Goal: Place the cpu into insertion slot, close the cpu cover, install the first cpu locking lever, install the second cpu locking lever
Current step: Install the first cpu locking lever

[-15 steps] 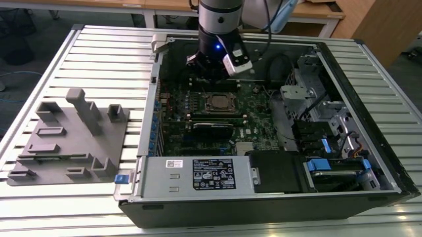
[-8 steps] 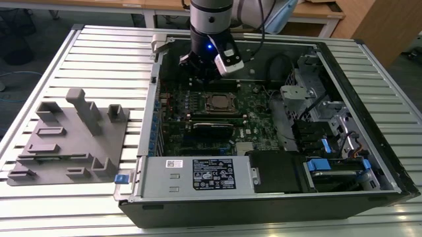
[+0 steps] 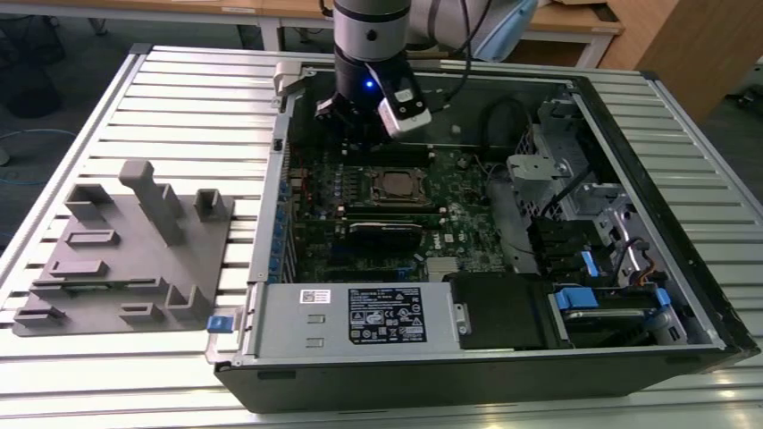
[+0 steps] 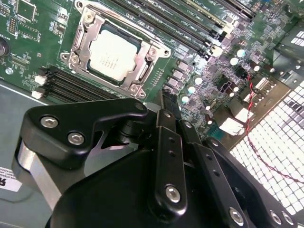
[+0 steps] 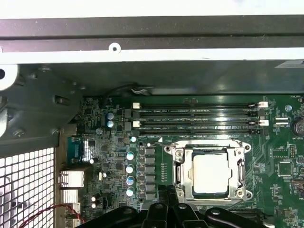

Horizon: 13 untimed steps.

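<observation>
First wrist view: the cpu (image 5: 210, 173) lies flat in the insertion slot (image 5: 190, 164) on the green motherboard (image 5: 280, 142), just beside the long memory slots (image 5: 194, 118). The cpu cover (image 5: 186, 173) is down over it, its frame around the chip's edges, so seating and covering look done. Thin wire levers run along the frame; whether either is hooked under its catch I cannot tell from these angles. The gripper (image 5: 169, 190) hangs just off the corner of the slot on the side away from the memory slots, above the board and touching nothing. Its fingers (image 4: 164, 102) look pressed together with nothing between them, though the tips are partly hidden by the gripper's own body. Exterior view: the arm reaches down into the open computer case (image 3: 477, 375) near its far wall. Risks, as I judge them: a closed tip pressing on a thin sprung lever could slip off and scrape the small round parts (image 5: 129, 168) next to the slot. An unhooked lever could let the cover lift.
</observation>
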Tool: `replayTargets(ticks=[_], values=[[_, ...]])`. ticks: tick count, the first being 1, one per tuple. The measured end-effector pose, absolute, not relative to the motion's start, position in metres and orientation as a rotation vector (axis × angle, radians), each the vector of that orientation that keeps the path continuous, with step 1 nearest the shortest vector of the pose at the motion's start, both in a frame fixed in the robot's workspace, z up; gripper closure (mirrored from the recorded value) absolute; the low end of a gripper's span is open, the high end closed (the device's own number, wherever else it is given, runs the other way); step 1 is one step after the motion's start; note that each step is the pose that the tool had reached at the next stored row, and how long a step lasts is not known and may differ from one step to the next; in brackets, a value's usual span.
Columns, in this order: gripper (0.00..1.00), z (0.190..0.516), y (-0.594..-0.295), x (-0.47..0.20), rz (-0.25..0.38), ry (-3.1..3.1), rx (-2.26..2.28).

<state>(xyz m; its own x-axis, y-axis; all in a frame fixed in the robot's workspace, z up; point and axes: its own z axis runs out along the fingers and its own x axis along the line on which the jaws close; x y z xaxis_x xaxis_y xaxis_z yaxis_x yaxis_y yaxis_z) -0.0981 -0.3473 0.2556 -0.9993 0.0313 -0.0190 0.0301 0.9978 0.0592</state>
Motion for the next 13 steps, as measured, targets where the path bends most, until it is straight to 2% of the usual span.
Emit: replayTargets(ticks=[9, 13], values=[[0.89, 0.2556, -0.3474, -0.0996, 0.208, 3.115, 0.049], [0.89, 0.2556, -0.3474, -0.1061, 0.218, 3.114, 0.051]])
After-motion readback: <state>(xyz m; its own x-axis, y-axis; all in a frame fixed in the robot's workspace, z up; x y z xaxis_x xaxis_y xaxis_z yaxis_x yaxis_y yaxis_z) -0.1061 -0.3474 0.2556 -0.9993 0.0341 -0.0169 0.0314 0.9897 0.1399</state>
